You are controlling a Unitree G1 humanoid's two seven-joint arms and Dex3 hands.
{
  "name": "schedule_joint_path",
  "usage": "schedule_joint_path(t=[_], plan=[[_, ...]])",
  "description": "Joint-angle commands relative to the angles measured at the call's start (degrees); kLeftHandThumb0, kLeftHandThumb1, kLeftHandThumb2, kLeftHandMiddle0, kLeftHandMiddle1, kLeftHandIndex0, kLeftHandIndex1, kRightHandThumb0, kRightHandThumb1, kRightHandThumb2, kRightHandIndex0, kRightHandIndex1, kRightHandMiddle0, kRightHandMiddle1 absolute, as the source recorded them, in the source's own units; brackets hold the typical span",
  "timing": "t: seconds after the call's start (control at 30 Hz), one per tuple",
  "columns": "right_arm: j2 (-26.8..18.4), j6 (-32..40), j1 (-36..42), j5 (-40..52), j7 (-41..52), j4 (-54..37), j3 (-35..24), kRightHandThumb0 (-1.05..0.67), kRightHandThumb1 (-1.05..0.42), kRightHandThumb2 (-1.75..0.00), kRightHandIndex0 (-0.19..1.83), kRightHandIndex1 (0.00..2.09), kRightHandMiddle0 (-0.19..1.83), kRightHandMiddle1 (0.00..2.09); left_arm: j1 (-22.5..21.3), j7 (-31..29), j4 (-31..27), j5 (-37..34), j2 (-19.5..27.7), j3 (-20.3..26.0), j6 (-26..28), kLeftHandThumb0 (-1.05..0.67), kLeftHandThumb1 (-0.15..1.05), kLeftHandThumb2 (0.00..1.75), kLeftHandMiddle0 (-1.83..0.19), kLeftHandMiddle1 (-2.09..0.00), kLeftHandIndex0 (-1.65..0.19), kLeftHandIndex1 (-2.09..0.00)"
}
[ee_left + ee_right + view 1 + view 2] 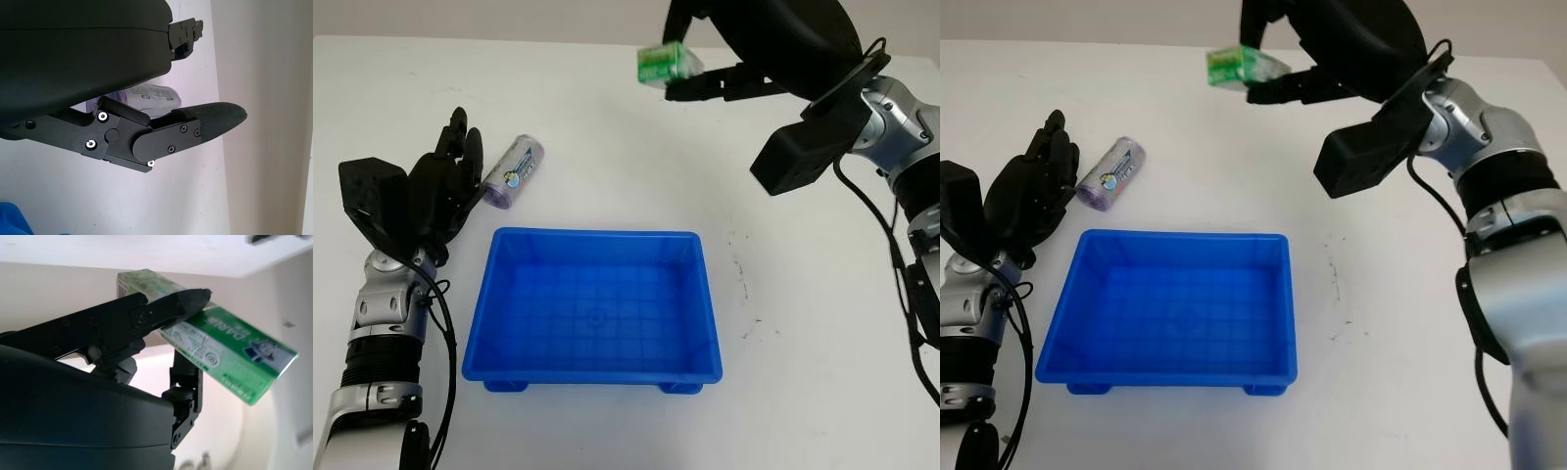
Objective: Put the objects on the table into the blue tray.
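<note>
I've got the right hand (690, 83) clenched on the green box (668, 64), fingers (166, 308) pinching it, held up off the bench (803, 392) at the far side, beyond the blue tray's (499, 333) far right corner. Box is tilted, w/ one end sticking out past the fingertips. Left hand (440, 191) is open, holding nothing, near the tray's far left corner, just beside the purple packet (513, 173) lying on the bench.
</note>
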Motion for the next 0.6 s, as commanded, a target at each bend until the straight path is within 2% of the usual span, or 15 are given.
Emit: schedule_joint_path(t=[0.0,0.17,0.3,0.37,0.47,0.57], plan=[[1.02,3.88,3.1,7.89,7.79,-7.49,-3.85,-0.35,-1.05,-0.29,1.27,2.09,0.94,2.09,-1.14,-0.05,0.44,0.56,0.58,-0.27,-0.26,-0.8,1.05,0.69,0.19,0.0,0.19,0.0],[1.78,16.11,8.96,17.84,20.67,-23.78,-9.37,-0.34,-1.05,-0.29,1.3,2.09,0.91,2.09,-1.46,-0.03,0.85,0.66,0.49,-0.18,-0.34,-0.79,1.05,0.7,0.19,0.0,0.19,0.0],[1.99,27.65,12.97,23.65,28.64,-35.95,-12.22,-0.36,-1.05,-0.32,1.26,2.09,0.79,2.09,-1.41,0.08,0.73,0.72,0.69,-0.03,-0.26,-0.8,1.05,0.69,0.19,0.0,0.19,0.0],[1.33,36.36,14.6,26.53,33.29,-42.46,-12.84,-0.35,-1.05,-0.33,1.27,2.09,0.82,2.09,-1.39,0.03,0.68,0.53,0.66,0.16,-0.4,-0.8,1.05,0.69,0.19,0.0,0.19,0.0],[0.74,43.22,15.94,27.32,37.84,-48.17,-13.64,-0.28,-1.05,-0.32,1.3,2.09,0.89,2.09,-1.37,0.05,0.49,0.35,0.56,0.32,-0.38,-0.8,1.05,0.68,0.19,0.0,0.19,0.0],[-1.63,49.48,16.27,24.13,42.28,-53.04,-12.77,-0.24,-1.05,-0.31,1.26,2.09,0.92,2.09,-1.5,-0.13,0.52,0.24,0.51,0.33,-0.34,-0.79,1.05,0.69,0.19,0.0,0.19,0.0]])
